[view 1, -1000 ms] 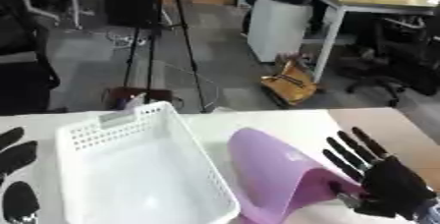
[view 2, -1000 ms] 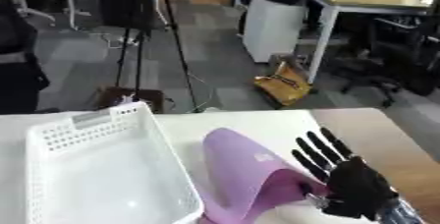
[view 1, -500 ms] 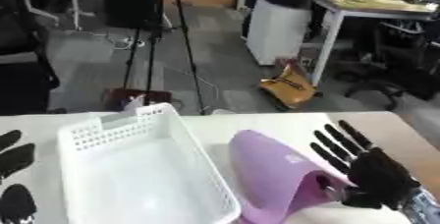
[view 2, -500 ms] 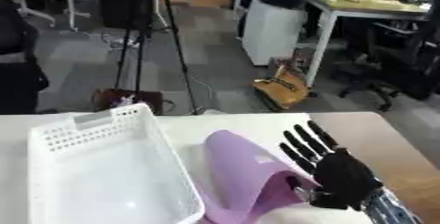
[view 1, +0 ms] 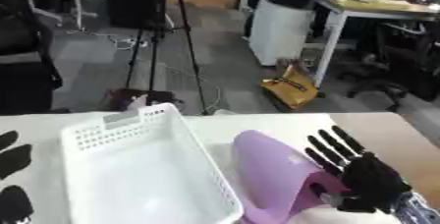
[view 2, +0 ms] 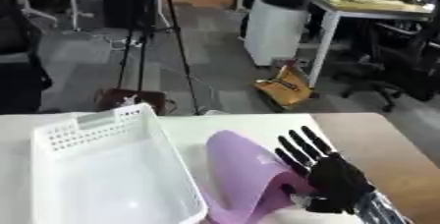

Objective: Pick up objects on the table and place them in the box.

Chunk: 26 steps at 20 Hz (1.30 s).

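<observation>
- Table (view 1: 258,122) with a white top fills the lower part of both views, and on the right it has a bare brown wooden strip; we see it from above, from the robot's head.
- On the left half of the table stands a white plastic box (view 1: 95,134) with rows of small holes near its rim. We see nothing lying inside it.
- Just beside the box, on its right, lies a pale purple plastic object with a rounded, scoop-like shape (view 1: 271,169). Its narrower curved end points to the far side of the table and its wide open end comes toward the robot. If it touches the wall of the box, we cannot tell.
- The right hand (view 2: 337,181), black, comes in from the lower right corner and lies against the right side of the purple object, near its wide open end.
- The fingers (view 2: 296,152) of this hand are straight and spread apart like a fan, pointing up and to the far left. They are not closed around the object. The thumb region is low, near the wide open end of the object, but we cannot see clearly if it presses there.
- The left hand (view 1: 13,179) shows only as some black fingers at the lower left edge of the left eye view, on the table, left of the box. These fingers look straight and apart, holding nothing.
</observation>
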Tool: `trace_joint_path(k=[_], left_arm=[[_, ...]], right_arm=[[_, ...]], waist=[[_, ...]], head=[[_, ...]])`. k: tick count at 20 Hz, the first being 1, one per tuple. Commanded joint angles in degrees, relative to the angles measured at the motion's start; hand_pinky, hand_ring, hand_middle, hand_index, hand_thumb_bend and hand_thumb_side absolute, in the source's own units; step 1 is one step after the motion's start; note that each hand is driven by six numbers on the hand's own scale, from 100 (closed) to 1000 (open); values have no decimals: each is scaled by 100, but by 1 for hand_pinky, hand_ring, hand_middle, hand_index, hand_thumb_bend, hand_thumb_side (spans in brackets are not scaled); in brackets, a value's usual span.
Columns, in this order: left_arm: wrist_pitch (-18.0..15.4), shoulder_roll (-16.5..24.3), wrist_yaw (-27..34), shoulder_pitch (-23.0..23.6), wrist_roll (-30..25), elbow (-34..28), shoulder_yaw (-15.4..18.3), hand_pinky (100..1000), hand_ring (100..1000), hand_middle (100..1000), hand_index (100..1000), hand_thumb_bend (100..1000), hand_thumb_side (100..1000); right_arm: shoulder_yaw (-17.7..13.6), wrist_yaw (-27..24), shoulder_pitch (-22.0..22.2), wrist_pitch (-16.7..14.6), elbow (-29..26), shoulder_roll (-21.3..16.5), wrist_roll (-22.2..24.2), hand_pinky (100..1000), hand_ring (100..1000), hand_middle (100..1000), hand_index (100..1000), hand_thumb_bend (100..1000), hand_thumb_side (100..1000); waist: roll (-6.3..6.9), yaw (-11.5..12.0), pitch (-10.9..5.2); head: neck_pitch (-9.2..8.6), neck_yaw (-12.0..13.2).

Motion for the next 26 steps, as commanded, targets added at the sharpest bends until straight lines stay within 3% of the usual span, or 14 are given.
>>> trace_joint_path(k=[1, 13, 16, 26], left_arm=[[-13, 26, 15, -65, 6, -100, 5, 747, 779, 817, 761, 100, 747], [-21, 14, 33, -89, -18, -100, -18, 747, 779, 818, 761, 100, 747], [-19, 11, 39, -91, -42, -100, -30, 747, 780, 819, 761, 100, 749], [-19, 3, 56, -112, -97, -100, -37, 746, 780, 819, 761, 100, 748]], right_arm=[[-71, 72, -102, 6, -2, -77, 86, 958, 968, 977, 1000, 339, 1000], [-121, 97, -248, 296, 188, -75, -118, 951, 963, 972, 1000, 326, 1000], [-108, -17, -287, 364, 153, -74, -324, 943, 955, 954, 1000, 273, 1000], [-32, -93, -389, 478, 125, -80, -461, 940, 952, 950, 1000, 239, 1000]], waist=[[6, 6, -88], [13, 55, -55], [12, 38, -49], [-7, 69, -47]], head=[[-87, -16], [-155, -78], [-158, -77], [-187, -95]])
